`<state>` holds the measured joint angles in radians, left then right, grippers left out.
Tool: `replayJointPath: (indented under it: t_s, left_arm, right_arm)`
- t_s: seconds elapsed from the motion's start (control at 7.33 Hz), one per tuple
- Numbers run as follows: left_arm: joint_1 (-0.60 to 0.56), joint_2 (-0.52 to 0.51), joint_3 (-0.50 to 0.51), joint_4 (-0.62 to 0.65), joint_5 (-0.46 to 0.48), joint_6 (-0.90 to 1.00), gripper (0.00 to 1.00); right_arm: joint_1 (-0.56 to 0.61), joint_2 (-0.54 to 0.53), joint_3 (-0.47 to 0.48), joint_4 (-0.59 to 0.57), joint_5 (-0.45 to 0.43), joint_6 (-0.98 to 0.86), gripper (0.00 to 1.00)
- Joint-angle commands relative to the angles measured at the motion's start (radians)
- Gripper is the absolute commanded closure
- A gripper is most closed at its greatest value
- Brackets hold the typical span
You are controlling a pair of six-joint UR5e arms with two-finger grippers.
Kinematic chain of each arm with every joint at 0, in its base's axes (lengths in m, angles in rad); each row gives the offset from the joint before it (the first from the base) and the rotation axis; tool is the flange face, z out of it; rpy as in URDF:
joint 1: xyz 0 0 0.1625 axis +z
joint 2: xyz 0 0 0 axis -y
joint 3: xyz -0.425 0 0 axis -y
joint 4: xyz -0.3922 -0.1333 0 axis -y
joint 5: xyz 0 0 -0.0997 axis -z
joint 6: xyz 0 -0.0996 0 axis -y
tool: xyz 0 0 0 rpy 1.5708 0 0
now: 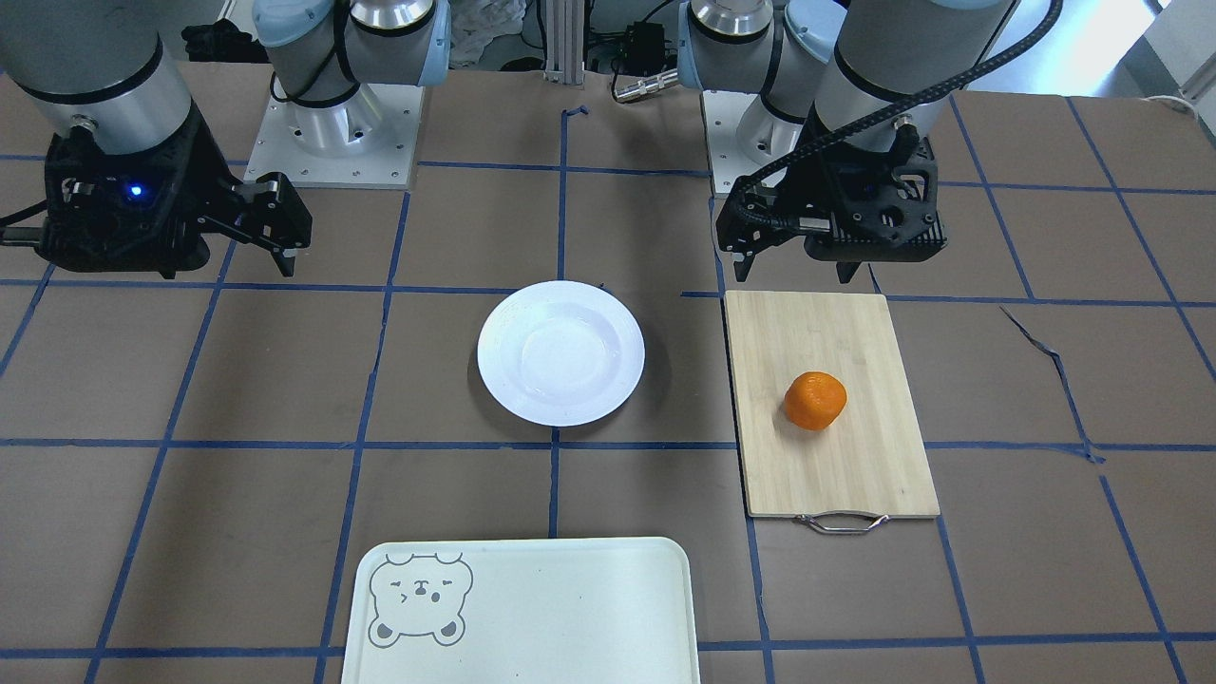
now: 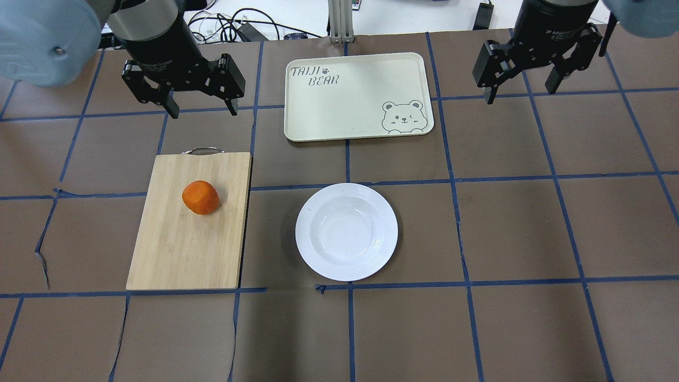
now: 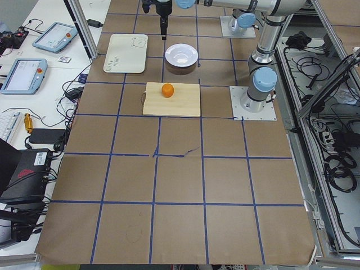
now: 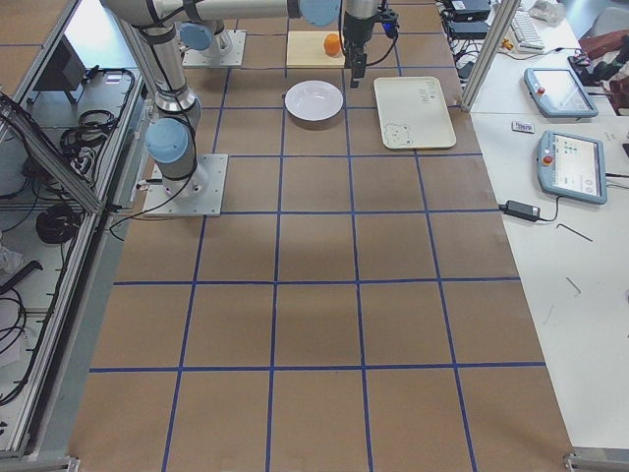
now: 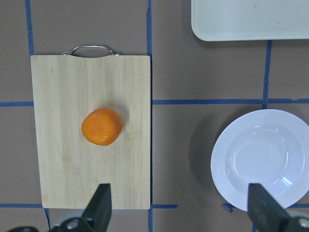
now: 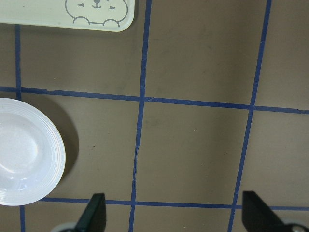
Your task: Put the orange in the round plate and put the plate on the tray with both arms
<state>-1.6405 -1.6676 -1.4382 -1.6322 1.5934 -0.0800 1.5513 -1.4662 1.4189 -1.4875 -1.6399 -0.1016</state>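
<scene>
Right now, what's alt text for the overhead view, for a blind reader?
An orange sits on a bamboo cutting board at left, an empty white round plate beside it, a cream bear tray beyond. The left gripper and right gripper hover open, holding nothing.

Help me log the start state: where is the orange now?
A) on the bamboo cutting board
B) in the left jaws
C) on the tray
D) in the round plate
A: the orange rests on the bamboo cutting board, apart from the round plate and the tray.
</scene>
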Motion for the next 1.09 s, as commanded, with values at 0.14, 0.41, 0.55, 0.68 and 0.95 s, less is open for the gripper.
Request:
replayJointPath:
  t_s: [0.14, 0.41, 0.55, 0.68, 0.95]
  left_arm:
    - [0.001, 0.003, -0.001, 0.000, 0.000, 0.000, 0.00]
    - [0.001, 0.006, -0.001, 0.000, -0.001, 0.000, 0.00]
    - [0.001, 0.008, -0.001, 0.000, -0.001, 0.000, 0.00]
    - [0.001, 0.008, -0.002, 0.000, -0.001, 0.000, 0.00]
    - [0.001, 0.009, -0.002, 0.000, -0.001, -0.001, 0.00]
  right_arm:
    - [0.000, 0.006, -0.003, -0.027, 0.000, 0.089, 0.00]
    - [-0.002, 0.001, -0.009, -0.030, 0.002, 0.089, 0.00]
    - [0.000, -0.005, -0.009, -0.030, 0.005, 0.089, 0.00]
    - [0.000, 0.001, -0.005, -0.031, 0.002, 0.091, 0.00]
    - [0.000, 0.004, -0.006, -0.046, 0.003, 0.088, 0.00]
